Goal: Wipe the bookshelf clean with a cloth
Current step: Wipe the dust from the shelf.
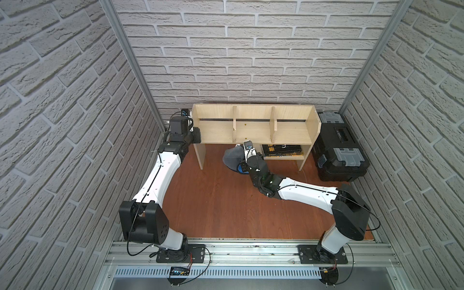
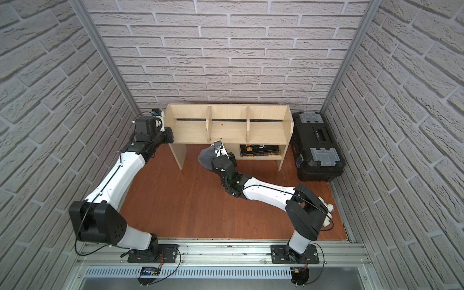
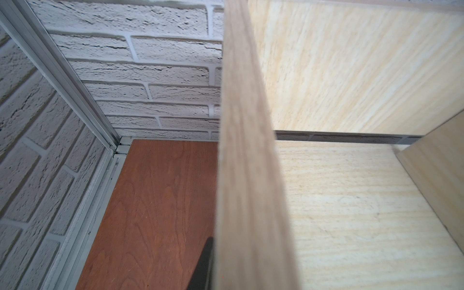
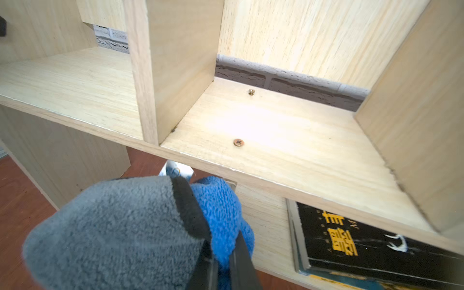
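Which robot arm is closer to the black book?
Right. The right gripper, holding the cloth, is beside the book; the left gripper clamps the bookshelf at its far end.

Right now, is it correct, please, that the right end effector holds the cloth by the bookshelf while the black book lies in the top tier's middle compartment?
Not quite: the black book lies on the small lower shelf, as the right wrist view shows. The right end effector does hold the cloth by the bookshelf.
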`<state>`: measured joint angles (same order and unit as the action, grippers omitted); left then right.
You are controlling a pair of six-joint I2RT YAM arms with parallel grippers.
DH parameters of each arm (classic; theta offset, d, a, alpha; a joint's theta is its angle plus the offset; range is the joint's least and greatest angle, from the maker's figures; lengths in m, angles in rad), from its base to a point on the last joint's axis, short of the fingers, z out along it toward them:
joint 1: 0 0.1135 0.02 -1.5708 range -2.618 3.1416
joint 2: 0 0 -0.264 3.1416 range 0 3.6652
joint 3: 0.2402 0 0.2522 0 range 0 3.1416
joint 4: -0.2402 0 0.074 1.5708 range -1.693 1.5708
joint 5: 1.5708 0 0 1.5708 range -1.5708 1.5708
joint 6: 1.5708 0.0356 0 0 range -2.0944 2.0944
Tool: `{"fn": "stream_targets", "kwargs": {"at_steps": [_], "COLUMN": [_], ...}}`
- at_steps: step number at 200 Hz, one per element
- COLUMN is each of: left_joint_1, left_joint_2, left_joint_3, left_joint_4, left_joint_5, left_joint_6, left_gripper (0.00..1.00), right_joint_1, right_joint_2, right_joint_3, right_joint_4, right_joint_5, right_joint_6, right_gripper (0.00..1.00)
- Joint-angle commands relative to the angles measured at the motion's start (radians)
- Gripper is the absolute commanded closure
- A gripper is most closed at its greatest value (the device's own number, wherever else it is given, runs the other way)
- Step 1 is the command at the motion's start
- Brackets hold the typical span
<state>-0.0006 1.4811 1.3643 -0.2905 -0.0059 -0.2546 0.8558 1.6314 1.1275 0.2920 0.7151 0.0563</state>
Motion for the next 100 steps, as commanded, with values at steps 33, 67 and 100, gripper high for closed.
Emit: {"fn": "stream_targets", "kwargs": {"at_steps": [33, 67, 100], "left_joint_1": [0.025, 0.025, 0.026], "left_joint_2": [-0.001, -0.008, -0.004], "left_joint_3": [-0.028, -0.031, -0.030], "left_joint_4": [-0.022, -0.026, -0.024], "left_joint_5": [0.063, 0.052, 0.058], "left_joint_6": [-0.142, -0.140, -0.143], "left_gripper": [1.00, 1.00, 1.00], "right_joint_1": [-0.011, -0.093, -0.200], "right_joint_2": [-0.282, -0.349, -0.322], "right_joint_3": [0.184, 0.328, 0.420], "right_joint_4": [-0.391, -0.600, -0.757], "right_joint_5": [0.163, 0.178, 0.160], "right_joint_6": [-0.065, -0.038, 0.023], "right_gripper": [0.98, 0.97, 0.97]}}
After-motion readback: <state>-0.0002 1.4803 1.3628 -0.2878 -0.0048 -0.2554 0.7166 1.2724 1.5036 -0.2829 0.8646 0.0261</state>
